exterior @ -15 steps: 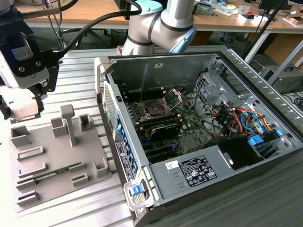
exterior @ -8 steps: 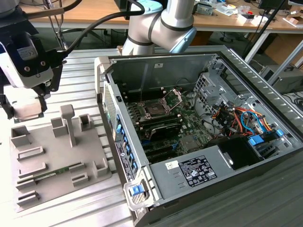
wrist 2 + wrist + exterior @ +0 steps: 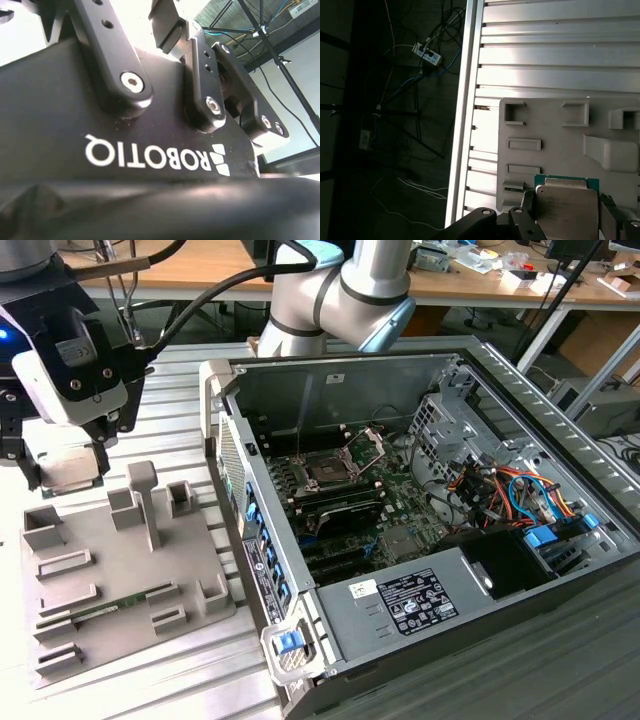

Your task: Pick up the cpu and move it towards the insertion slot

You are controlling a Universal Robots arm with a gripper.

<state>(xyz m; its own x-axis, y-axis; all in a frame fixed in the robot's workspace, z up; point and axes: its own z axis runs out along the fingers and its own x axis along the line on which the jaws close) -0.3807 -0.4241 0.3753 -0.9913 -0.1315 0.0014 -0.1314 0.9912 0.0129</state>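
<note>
cpu (image 3: 566, 207) pinched in fingers (image 3: 527, 204), arm (image 3: 345, 290) over tray (image 3: 120, 640)

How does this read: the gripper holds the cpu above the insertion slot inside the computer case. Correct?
Wrong place: the gripper holds the cpu above the grey tray, outside the computer case, apart from the insertion slot; the exterior view shows it.

The exterior view is overlooking the grey tray (image 3: 125, 560) from afar; the first wrist view is sharing it (image 3: 555, 160) beyond the gripper (image 3: 567, 212) jaws, the second wrist view hugging them.
</note>
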